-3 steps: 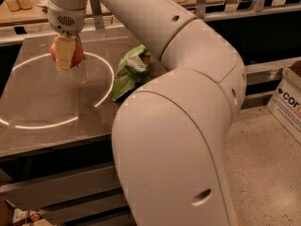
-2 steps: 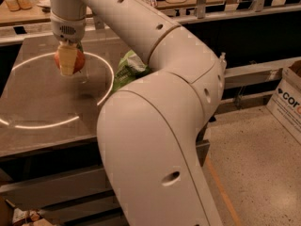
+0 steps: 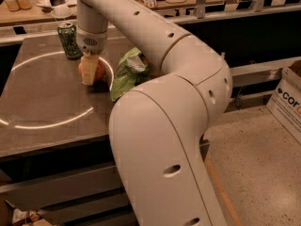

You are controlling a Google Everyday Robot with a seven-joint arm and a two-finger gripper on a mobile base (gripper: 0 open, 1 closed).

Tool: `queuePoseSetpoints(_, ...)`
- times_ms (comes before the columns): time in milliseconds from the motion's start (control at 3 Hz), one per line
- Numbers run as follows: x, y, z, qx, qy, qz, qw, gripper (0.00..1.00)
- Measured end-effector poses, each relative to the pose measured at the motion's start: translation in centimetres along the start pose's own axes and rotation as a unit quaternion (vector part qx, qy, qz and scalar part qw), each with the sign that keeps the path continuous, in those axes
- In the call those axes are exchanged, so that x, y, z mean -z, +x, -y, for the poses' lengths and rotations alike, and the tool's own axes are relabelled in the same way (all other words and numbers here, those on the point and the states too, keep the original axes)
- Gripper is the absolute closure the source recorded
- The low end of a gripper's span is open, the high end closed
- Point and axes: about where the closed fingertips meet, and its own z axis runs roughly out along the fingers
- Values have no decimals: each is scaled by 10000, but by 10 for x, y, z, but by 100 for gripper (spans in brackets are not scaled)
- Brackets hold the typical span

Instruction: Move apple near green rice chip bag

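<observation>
The apple [image 3: 99, 69], round and orange-red, is low over the dark table [image 3: 47, 131], just left of the green rice chip bag [image 3: 129, 70]. The bag is crumpled bright green foil with white patches, and my arm hides part of it. My gripper [image 3: 89, 77] comes down from above, and its pale fingers [image 3: 87, 69] are opening at the apple. I cannot tell whether the apple touches the table. A narrow gap separates the apple from the bag.
A dark green drink can [image 3: 69, 39] stands upright behind and left of the apple. A bright light ring [image 3: 56, 121] marks the tabletop. A back counter [image 3: 28, 11] holds jars and clutter. A cardboard box [image 3: 288, 98] sits on the floor at right.
My gripper has carried the apple to the right and downward, toward the green bag. The green can now shows behind it.
</observation>
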Motion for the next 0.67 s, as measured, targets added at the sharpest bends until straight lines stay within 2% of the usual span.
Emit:
queuePoseSetpoints(333, 14, 39, -6, -476, 83, -235, 9986, 35)
queuePoseSetpoints(667, 22, 52, -10, -630, 131, -355, 9973, 12)
